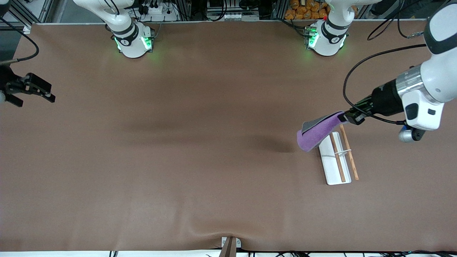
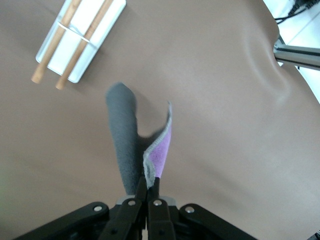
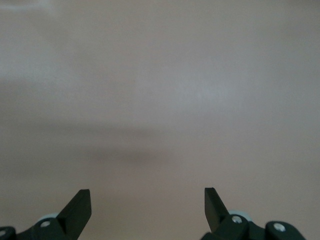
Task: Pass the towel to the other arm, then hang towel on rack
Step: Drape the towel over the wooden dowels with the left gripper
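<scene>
Brown table, left tool pinching towel

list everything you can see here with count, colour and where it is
small floppy cloth towel: one, purple on one side and dark grey on the other, hanging from the left gripper over the rack's end nearest the robots
narrow white tray rack with two thin brown wooden rods: one, on the table toward the left arm's end
brown table: one, under everything
left gripper: one, black, shut on one edge of the towel, over the rack
right gripper: one, black, open and empty, moving over the right arm's end of the table
</scene>
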You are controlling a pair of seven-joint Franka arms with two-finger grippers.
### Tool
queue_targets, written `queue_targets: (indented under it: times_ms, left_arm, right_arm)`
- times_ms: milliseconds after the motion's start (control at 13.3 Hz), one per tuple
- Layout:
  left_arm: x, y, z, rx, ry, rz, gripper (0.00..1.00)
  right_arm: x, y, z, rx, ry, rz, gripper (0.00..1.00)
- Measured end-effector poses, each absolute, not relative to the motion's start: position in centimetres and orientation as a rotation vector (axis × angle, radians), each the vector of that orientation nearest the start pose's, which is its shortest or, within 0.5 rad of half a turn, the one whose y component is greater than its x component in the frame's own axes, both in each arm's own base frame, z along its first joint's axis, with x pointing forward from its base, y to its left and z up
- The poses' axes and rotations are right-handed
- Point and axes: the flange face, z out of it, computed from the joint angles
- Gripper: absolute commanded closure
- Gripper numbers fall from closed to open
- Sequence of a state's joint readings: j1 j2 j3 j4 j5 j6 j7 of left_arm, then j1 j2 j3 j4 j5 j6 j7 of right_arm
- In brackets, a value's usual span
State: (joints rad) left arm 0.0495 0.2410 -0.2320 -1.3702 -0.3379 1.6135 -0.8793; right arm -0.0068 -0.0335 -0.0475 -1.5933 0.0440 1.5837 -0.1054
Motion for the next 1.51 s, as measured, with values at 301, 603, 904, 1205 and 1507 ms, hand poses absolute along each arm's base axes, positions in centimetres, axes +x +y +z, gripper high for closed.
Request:
queue_targets:
  times_ms: [301,603,904,1205,1507]
  left_arm:
    - [62.3,-12.5,56.4,-3.219,-1.228,0.438,1.00]
    - [63.9,-12.8,51.6,-3.197,-1.260,0.612,1.00]
    - [64.9,-12.0,49.0,-3.184,-1.318,0.711,1.00]
    - [65.7,-9.7,47.6,-3.169,-1.374,0.731,1.00]
    - [66.5,-5.1,46.2,-3.207,-1.360,0.711,1.00]
  right_arm:
    - [52.5,-3.9,63.5,-3.088,0.135,0.118,0.00]
    - [52.1,-5.5,64.0,-3.084,0.195,0.121,0.00]
    - [52.2,-5.3,64.9,-3.088,0.188,0.085,0.00]
    - [52.6,-5.7,65.7,-3.121,0.173,0.008,0.00]
    - [52.7,-5.6,65.9,-3.124,0.169,-0.016,0.00]
